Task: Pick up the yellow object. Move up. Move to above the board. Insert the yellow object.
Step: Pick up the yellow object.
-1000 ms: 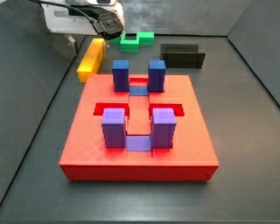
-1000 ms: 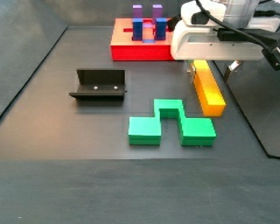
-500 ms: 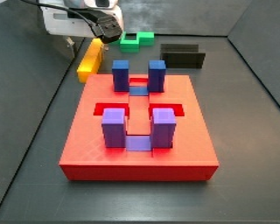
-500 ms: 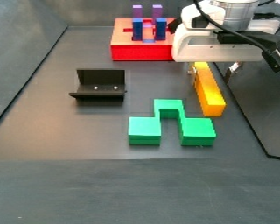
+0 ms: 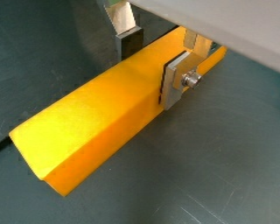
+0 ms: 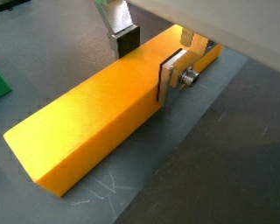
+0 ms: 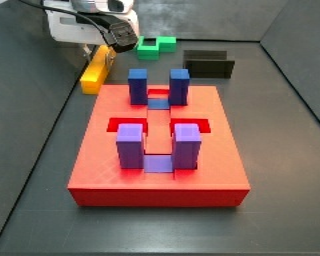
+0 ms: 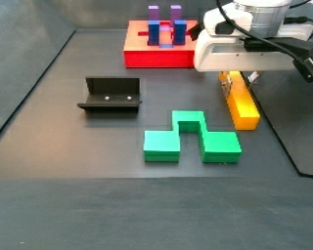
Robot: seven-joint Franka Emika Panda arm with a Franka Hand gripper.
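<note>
The board [image 7: 156, 150] sits mid-tabletop [image 8: 67, 146] w/ its four purple-blue posts up and slots free; the green notched block [image 8: 190, 139] and the fixture [image 8: 110, 95] lie well apart from it. The yellow object [image 5: 108, 109] is off the board's far corner, with the claw still closing across its width nr the middle, one silver finger at a long face, the other still clear. Since the claw is about centred, I'd lift straight & slow so neither end droops, and go high enough to clear the posts before traversing.
</note>
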